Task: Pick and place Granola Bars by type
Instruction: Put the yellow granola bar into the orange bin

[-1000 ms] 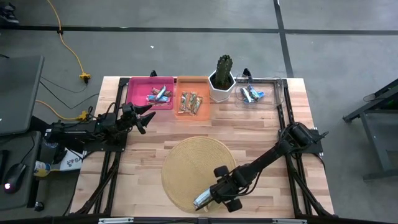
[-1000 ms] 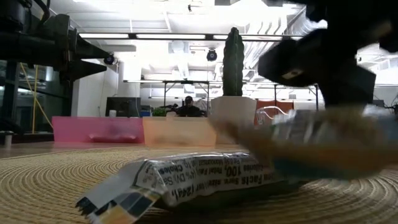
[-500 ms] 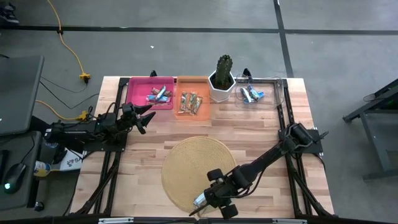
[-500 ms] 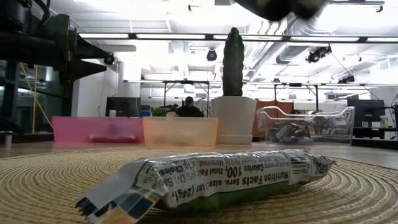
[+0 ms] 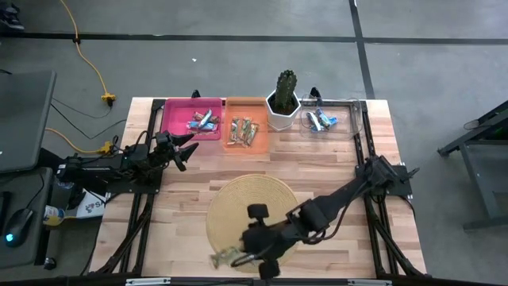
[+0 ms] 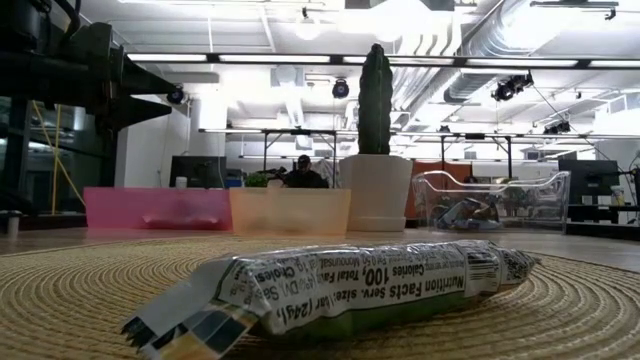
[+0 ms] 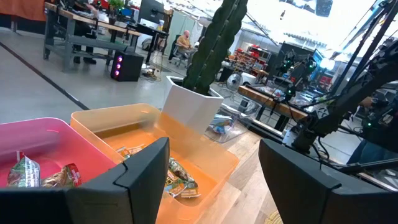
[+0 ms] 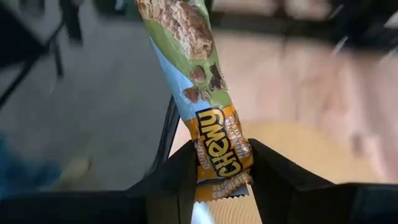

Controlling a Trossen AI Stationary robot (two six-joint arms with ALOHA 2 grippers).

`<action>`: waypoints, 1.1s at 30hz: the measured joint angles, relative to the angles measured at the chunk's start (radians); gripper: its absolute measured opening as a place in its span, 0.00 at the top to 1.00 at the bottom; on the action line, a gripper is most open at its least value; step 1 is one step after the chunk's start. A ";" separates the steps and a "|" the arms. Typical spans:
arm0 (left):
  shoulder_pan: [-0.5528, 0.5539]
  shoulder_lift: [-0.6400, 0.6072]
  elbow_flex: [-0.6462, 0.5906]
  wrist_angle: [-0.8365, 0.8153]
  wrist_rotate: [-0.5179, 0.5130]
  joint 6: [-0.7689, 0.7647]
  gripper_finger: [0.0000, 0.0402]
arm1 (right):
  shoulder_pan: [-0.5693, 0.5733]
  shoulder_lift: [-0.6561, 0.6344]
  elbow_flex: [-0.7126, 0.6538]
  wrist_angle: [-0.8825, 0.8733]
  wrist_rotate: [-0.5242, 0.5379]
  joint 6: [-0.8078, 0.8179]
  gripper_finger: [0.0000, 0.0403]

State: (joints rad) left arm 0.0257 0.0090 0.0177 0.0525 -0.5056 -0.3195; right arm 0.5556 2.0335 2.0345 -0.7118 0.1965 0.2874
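1. Right gripper (image 8: pixel 221 180) clenches one end of a green-and-tan wrapped Chewy granola bar (image 8: pixel 199 93), whose long axis runs straight out from the fingers.
2. Bar hangs over the near rim of the round woven straw mat (image 5: pixel 238 202); the orange bin (image 5: pixel 246 131) lies far across.
3. Left gripper (image 7: pixel 211 174) waits, released, near the pink bin (image 5: pixel 192 119).
4. Butcher-block table (image 5: pixel 341 151); open workshop beyond.

Green Chewy granola bar (image 8: pixel 205 93) pinched by one end — another still on the mat, the rest binned.
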 joint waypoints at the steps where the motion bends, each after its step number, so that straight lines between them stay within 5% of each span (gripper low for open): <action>1: 0.000 0.000 0.000 0.000 0.000 0.000 0.39 | -0.006 0.000 0.024 0.014 0.023 0.002 0.71; 10: 0.000 0.000 0.000 0.000 0.000 0.000 0.39 | -0.097 -0.001 0.166 0.226 0.189 0.035 0.71; 20: 0.000 0.000 0.000 0.000 0.000 0.000 0.39 | -0.276 -0.002 0.133 0.276 0.478 0.304 0.71; 33: 0.000 0.000 0.000 0.000 0.000 0.000 0.39 | -0.447 -0.001 -0.041 0.394 0.545 0.656 0.71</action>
State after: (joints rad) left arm 0.0257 0.0090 0.0176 0.0525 -0.5053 -0.3197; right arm 0.1089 2.0324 1.9939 -0.3179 0.7413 0.9436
